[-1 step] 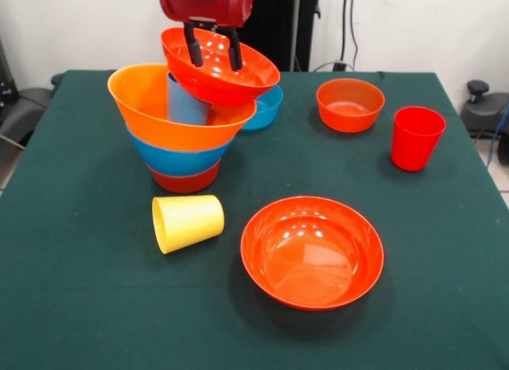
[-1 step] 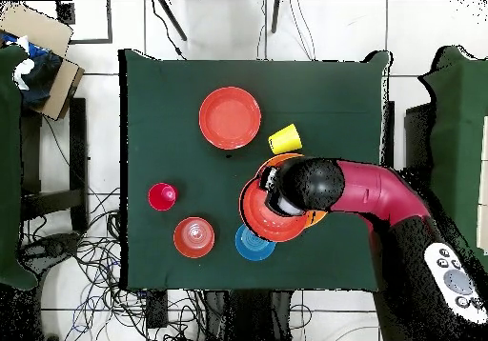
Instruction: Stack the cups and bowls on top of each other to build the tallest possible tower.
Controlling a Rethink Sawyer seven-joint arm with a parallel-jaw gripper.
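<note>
While tower [image 1: 181, 139] stands at surface's [image 1: 71, 306] left-rear in front view, its stack reads red-orange bowl at base, blue bowl [image 1: 176, 159], big orange bowl [image 1: 151, 107], light blue cup [image 1: 184, 106] inside. Tilted red-orange bowl [image 1: 223, 72] sits above cup, hand [image 1: 213, 48] open, both fingers inside it. Small blue bowl [image 1: 266, 109] just behind. Yellow cup [image 1: 188, 222] on side in front. Wide red-orange bowl [image 1: 312, 252], small red-orange bowl [image 1: 350, 105], red cup [image 1: 417, 138] apart.
</note>
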